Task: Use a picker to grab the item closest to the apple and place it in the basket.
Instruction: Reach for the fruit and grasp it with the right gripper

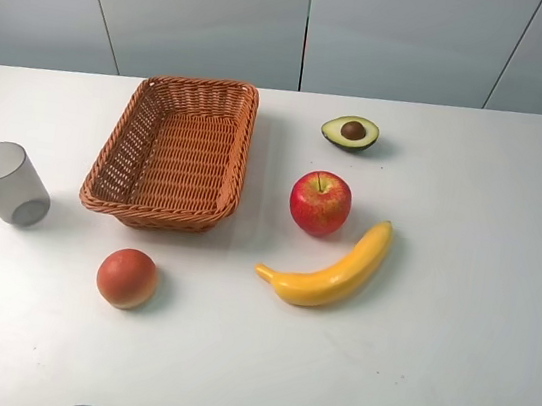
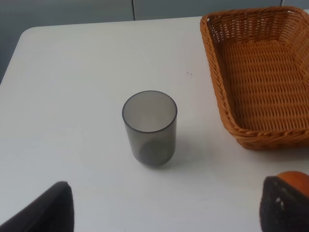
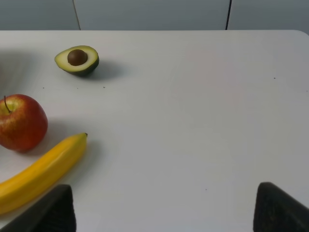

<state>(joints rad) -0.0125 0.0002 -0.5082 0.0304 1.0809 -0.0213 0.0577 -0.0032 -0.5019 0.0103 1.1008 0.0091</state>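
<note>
A red apple [image 1: 320, 202] [image 3: 21, 122] sits mid-table. Just in front of it and to its right lies a yellow banana [image 1: 330, 269] [image 3: 41, 171], close beside the apple. Farther back rests a halved avocado [image 1: 351, 131] [image 3: 77, 59]. The woven basket [image 1: 129, 138] [image 2: 219, 67] stands left of the apple with nothing in it. Neither arm shows in the high view. In its wrist view my left gripper [image 2: 164, 208] is open, hovering near the grey cup [image 2: 149, 126]. My right gripper [image 3: 161, 208] is open too, over bare table to the right of the banana.
The translucent grey cup [image 1: 7, 182] stands at the table's left side. An orange-red round fruit [image 1: 126, 278] [image 2: 295, 180] lies in front of the basket. The table's right third is bare white surface.
</note>
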